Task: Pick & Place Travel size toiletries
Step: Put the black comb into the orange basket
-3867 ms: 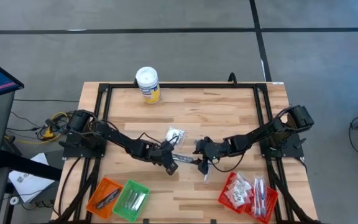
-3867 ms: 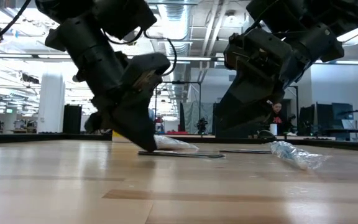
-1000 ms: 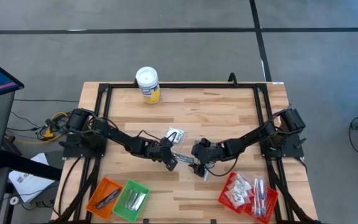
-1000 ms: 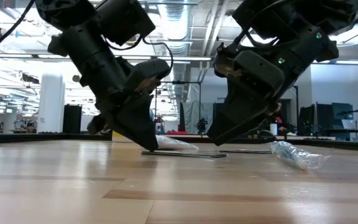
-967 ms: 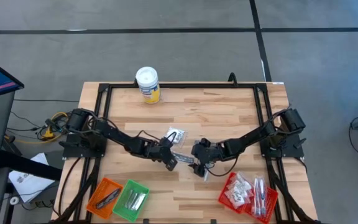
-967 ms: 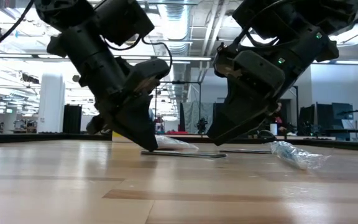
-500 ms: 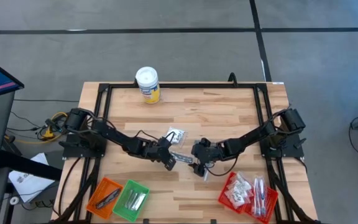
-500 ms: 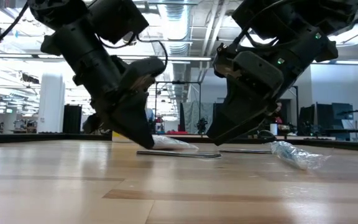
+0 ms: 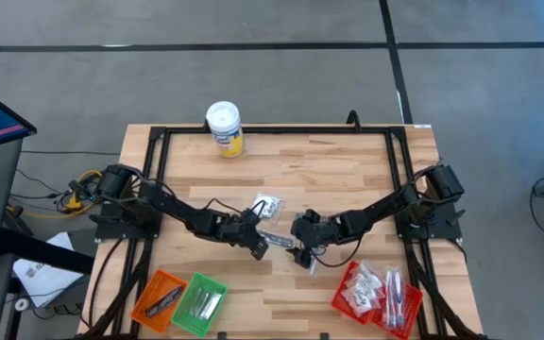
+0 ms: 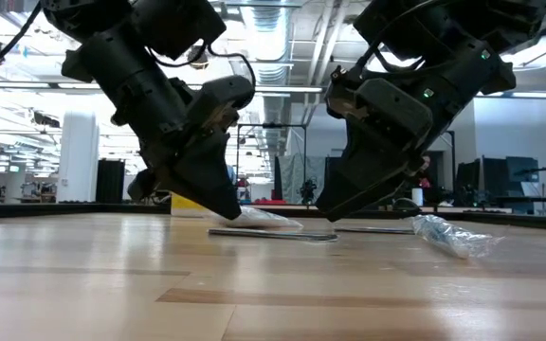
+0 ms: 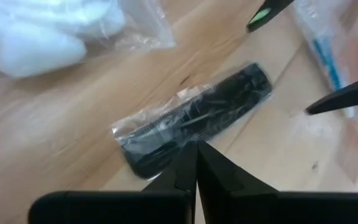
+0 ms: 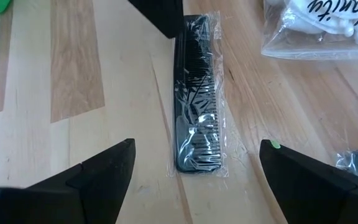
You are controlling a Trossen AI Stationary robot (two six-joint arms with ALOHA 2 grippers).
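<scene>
A white-lidded yellow canister (image 9: 225, 128) stands, apparently upright, well away from the mesh baskets (image 9: 179, 300).

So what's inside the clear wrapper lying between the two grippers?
A black comb fills the clear wrapper, flat on the table. The shut left gripper covers one end.

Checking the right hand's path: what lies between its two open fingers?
In the right wrist view, the black comb in clear wrap lies flat on the table between the right hand's spread fingers. The shut left hand hovers just above its far end.
</scene>
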